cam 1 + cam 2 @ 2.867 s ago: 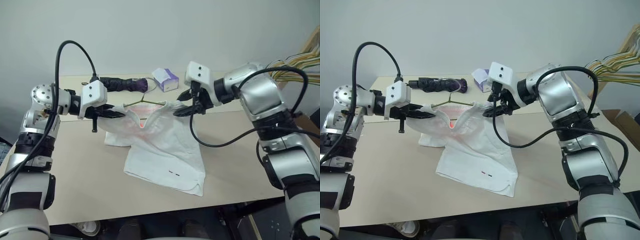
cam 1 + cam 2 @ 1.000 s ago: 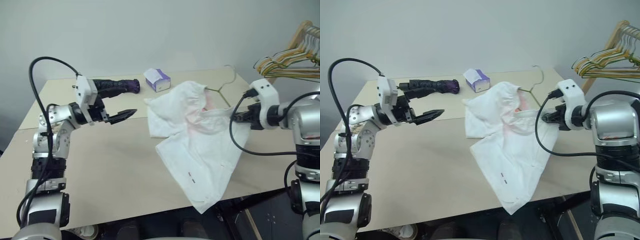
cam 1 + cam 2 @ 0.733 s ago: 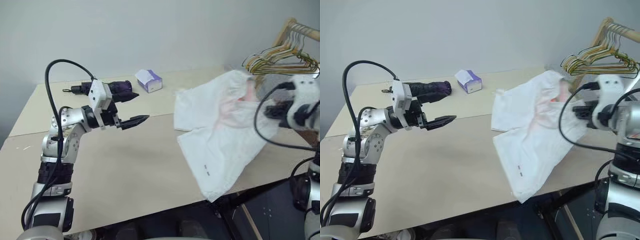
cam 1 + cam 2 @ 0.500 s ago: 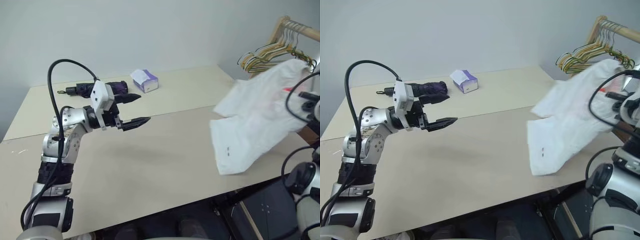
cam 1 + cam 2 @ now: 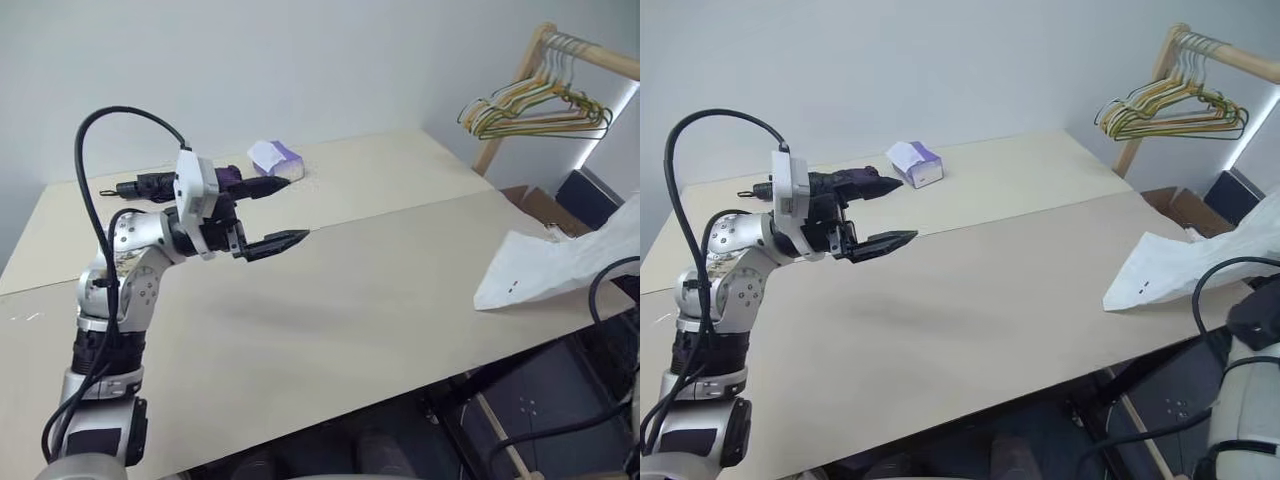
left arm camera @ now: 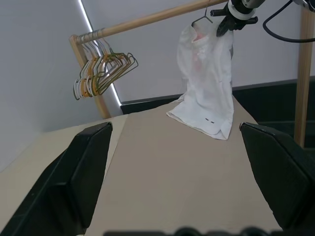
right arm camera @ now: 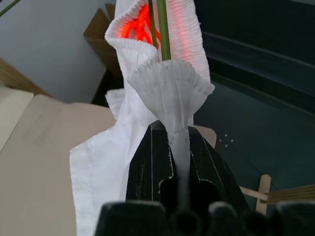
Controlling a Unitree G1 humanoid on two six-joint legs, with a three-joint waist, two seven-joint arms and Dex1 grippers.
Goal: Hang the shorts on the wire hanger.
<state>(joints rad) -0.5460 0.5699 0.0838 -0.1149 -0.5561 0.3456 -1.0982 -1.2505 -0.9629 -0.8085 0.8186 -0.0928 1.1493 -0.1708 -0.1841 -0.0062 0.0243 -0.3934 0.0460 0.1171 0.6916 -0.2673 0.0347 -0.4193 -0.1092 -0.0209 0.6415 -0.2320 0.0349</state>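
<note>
- Beside the wooden rail (image 6: 147, 19), the right gripper (image 7: 170, 135) is clenched on the shorts (image 6: 206, 88), which hang with the wire hanger (image 7: 163, 29) inside, hem touching the surface (image 5: 380, 300).
- Left gripper (image 5: 285, 241) released, far from the rail.

A long beige table (image 5: 330, 300) carries the scene, a seam running across its top; near the far edge sits a small white-and-purple tissue box (image 5: 274, 157); beside it lies a dark black-and-purple object (image 5: 190, 181), its kind unclear; at the table's right end, the lower hem of the white shorts (image 5: 530, 280) brushes the surface.
</note>
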